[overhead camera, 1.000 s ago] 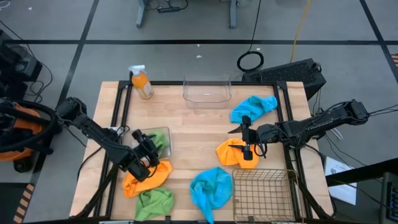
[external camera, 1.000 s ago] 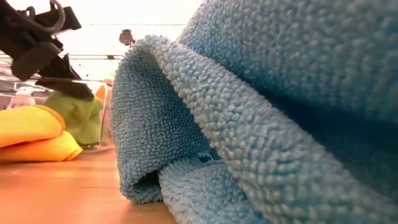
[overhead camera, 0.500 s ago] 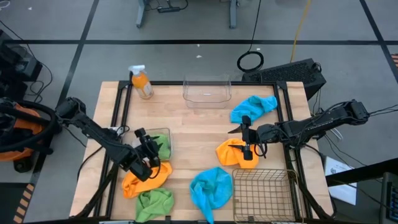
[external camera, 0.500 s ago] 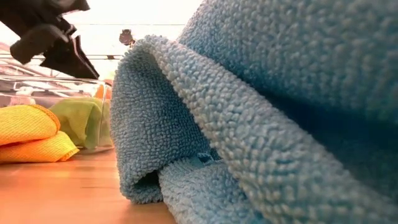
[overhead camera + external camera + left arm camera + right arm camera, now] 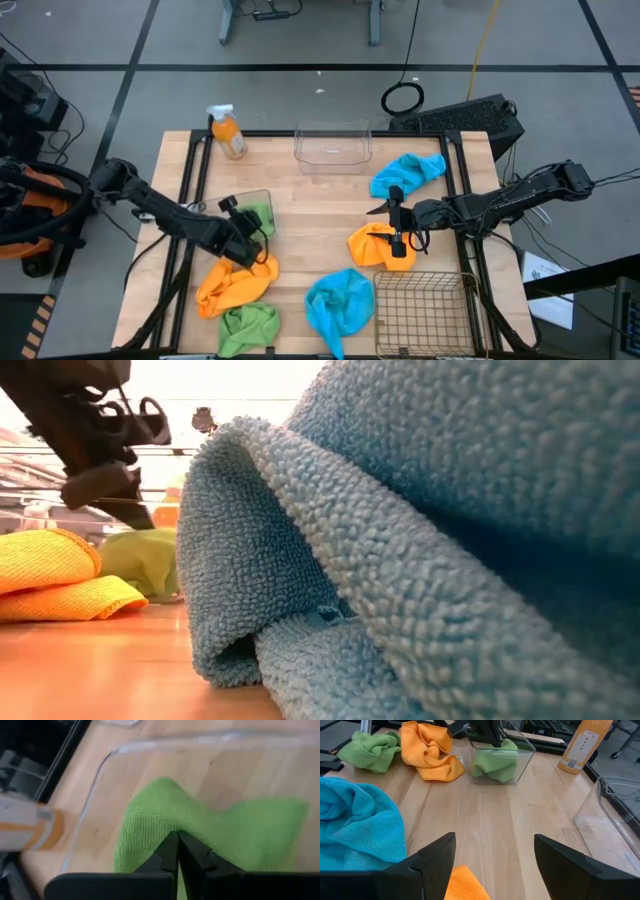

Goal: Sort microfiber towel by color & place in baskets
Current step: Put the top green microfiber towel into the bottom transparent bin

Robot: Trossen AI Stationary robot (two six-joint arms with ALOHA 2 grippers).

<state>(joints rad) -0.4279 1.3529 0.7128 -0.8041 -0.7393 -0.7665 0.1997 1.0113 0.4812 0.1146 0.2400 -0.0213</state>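
Towels lie in several spots on the desk (image 5: 300,200); one green towel (image 5: 200,827) sits inside the clear tub (image 5: 262,199) at the left, and the left pincer (image 5: 178,851) is down in that tub with its fingers pressed together on a fold of the cloth; a second green towel (image 5: 248,325) lies at the near left edge, with an orange towel (image 5: 235,285) just beside the tub; a blue towel (image 5: 338,302) is near the middle front, next to the wire basket (image 5: 420,312); another blue towel (image 5: 408,172) lies at the far right, and a second orange towel (image 5: 378,244) sits under the right pincer (image 5: 495,857), whose fingers stand apart above it; an empty clear tub (image 5: 333,145) waits at the far edge, near the orange spray bottle (image 5: 228,133).

Main risk, as I judge it: if the left pincer lifts without letting go, the green towel comes back out of the tub, or the light tub is dragged or tipped; fibres could also snag on the fingertips after release; the orange towel touching the tub's near side could be pulled along. On the right, a shallow pinch could take only a loose fold, so the orange towel might slip before reaching a basket.
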